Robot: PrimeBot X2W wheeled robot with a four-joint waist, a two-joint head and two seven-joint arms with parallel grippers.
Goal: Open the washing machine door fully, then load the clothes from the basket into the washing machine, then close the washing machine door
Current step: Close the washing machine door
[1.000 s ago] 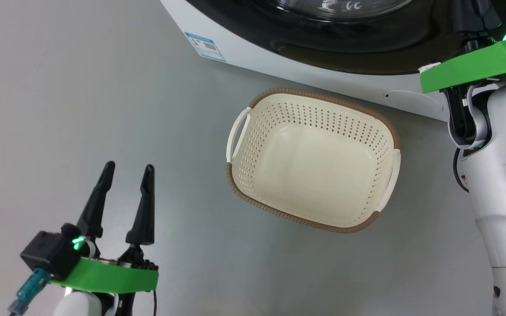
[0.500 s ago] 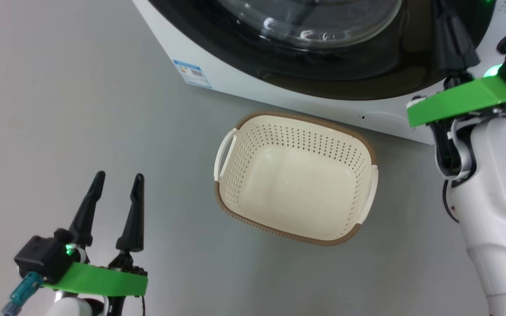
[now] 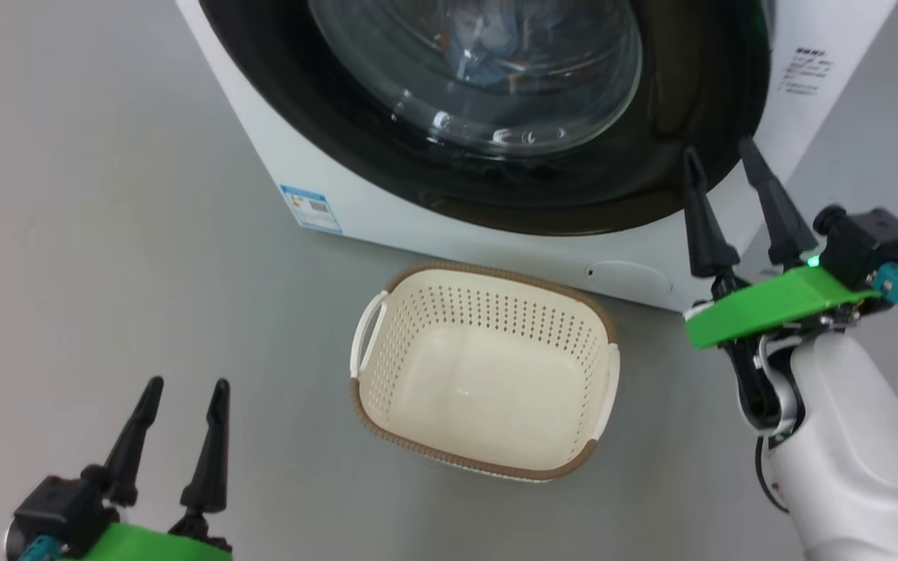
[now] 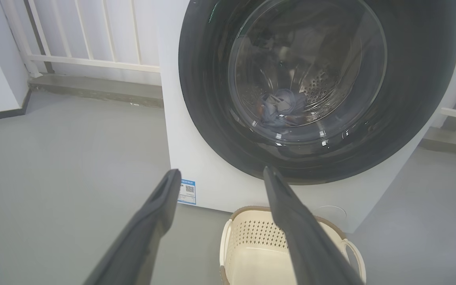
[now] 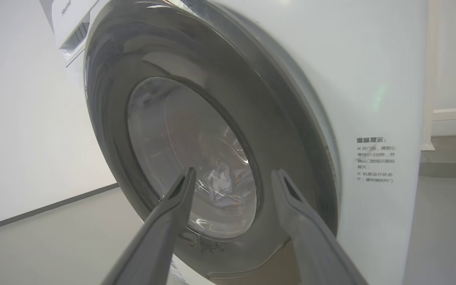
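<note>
The washing machine [image 3: 262, 156] stands with its door [image 3: 675, 101] shut flat against the front, black ring around domed glass. Behind the glass the clothes [image 3: 488, 54] lie in the drum, a pale blue bundle [image 4: 281, 107] low in the left wrist view. The cream basket [image 3: 496, 274] sits on the floor before the machine, with nothing inside. My right gripper [image 3: 718, 148] is open by the door's lower right ring, nothing between its fingers; it points at the door [image 5: 275, 130] from the side. My left gripper [image 3: 188, 383] is open, low at the left, away from the basket.
Grey floor surrounds the machine and basket. A white railing [image 4: 85, 59] and a low step run behind the machine on the left. A blue label [image 3: 310, 209] and a round service flap [image 3: 627, 276] mark the machine's lower front.
The head camera has tilted up, so more of the door shows. My right gripper's fingers, together before, now stand apart. The left gripper stays open.
</note>
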